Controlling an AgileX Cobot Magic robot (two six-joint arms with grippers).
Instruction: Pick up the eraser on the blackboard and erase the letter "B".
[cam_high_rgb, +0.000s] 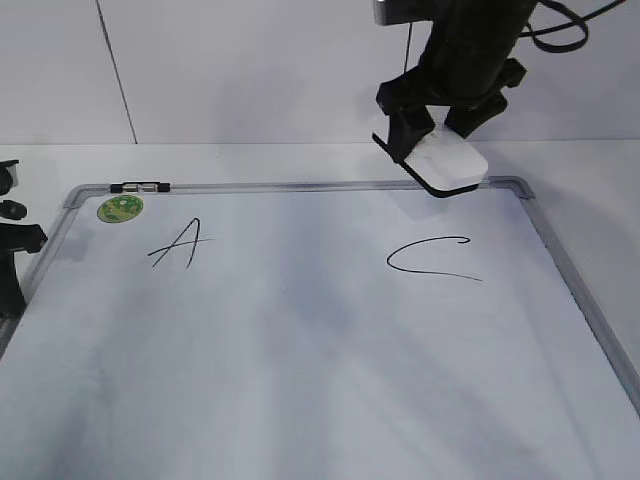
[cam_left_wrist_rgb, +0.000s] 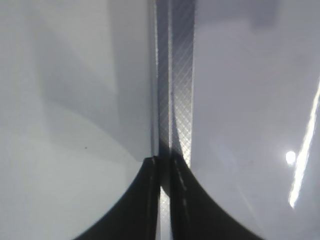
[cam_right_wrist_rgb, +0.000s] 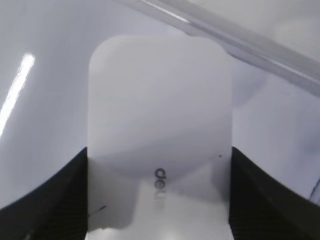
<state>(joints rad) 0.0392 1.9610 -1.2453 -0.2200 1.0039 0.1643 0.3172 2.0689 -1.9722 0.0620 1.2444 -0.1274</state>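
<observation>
Your right gripper (cam_right_wrist_rgb: 159, 200) was clamped across the eraser (cam_high_rgb: 450, 160), which looked rigid, light and slippery-shelled. Your left gripper (cam_left_wrist_rgb: 165, 172) had its fingers together.

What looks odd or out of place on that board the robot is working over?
Between the slanted A and the wide C, the whiteboard has a blank gap with faint grey smudging and no letter. The right gripper holds the white eraser tilted over the board's top edge. Nothing looks damaged.

The blackboard (cam_high_rgb: 300, 380) bears a handwritten "A" (cam_high_rgb: 180, 244) and "C" (cam_high_rgb: 432, 258). The eraser (cam_right_wrist_rgb: 160, 125) shows grey lettering, partly legible as "de".
</observation>
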